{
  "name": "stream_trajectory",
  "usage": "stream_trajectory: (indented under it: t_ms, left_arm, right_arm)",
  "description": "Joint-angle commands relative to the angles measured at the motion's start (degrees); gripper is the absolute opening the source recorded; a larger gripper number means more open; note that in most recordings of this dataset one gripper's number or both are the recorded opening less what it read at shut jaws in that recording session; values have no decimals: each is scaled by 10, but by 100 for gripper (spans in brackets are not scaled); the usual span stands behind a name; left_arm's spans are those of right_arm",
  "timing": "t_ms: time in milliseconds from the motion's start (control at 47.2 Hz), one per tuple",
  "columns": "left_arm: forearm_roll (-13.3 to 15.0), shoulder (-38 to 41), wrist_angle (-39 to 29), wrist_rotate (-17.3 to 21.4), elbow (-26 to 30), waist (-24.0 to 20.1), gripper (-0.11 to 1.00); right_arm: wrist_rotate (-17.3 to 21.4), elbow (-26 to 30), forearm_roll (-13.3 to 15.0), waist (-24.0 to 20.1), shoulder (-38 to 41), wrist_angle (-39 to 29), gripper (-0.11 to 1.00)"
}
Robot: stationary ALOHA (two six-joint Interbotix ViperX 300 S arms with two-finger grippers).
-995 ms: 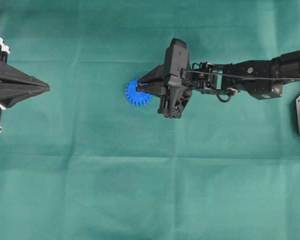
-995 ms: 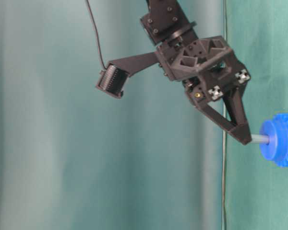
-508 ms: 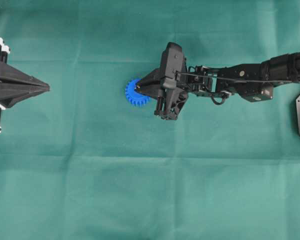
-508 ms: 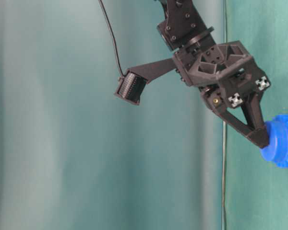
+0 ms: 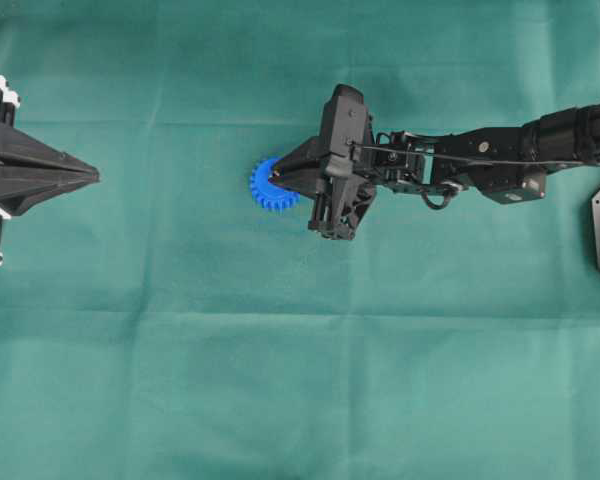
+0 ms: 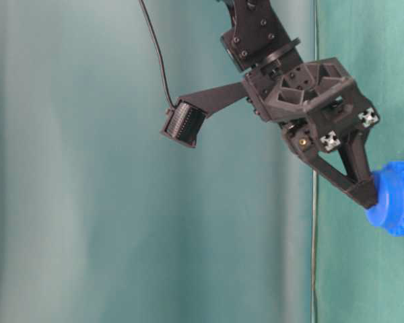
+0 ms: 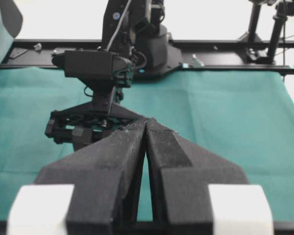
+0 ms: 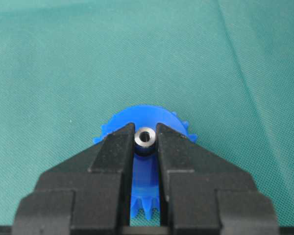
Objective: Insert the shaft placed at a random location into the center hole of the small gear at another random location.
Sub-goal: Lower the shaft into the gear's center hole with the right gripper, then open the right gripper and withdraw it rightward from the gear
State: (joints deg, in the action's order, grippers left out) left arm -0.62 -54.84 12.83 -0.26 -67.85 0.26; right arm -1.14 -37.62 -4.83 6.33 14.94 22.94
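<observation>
Matte black plastic right arm [image 5: 480,160] with visible screws, a thin black cable, and wedge-shaped black fingers [image 8: 112,156]; the left arm's fingers [image 7: 108,166] carry white blocks.

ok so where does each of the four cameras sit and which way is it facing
Overhead: above, looking down at the small gear, both arms.
Table-level: low at the side, turned sideways; right gripper on the gear.
Left wrist: on the left gripper, facing the right arm across the cloth.
Right wrist: looks down its fingers, pinching the shaft.
Overhead, table-level and right wrist share the gear.
</observation>
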Motion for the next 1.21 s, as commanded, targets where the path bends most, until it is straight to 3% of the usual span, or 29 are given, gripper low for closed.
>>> stream_trajectory:
  t_ms: [0,148,360,423,593,868,1185]
  left_arm:
    - [-2,4,3,-1,10,1,0]
    - [-2,4,3,-1,10,2,0]
    - [-2,4,3,-1,10,2,0]
    - [-2,4,4,-1,10,1,0]
    - [-2,4,4,-1,10,1,0]
    - [-2,4,3,-1,10,1,0]
    - [-2,4,4,-2,10,2,0]
  right_arm:
    - [-4,6,-2,1,-6,-7,13]
    - [-4,6,-2,2,-7,-7,16]
    - [-5,5,-1,0,-36,-27,72]
    - [-7,5,1,-1,-49,-34,82]
    - [-11,-1,6,-1,-97,-51,72]
    - [-11,-11,17,-1,-170,-71,72]
    - [-9,-31,17,-4,-191,-71,72]
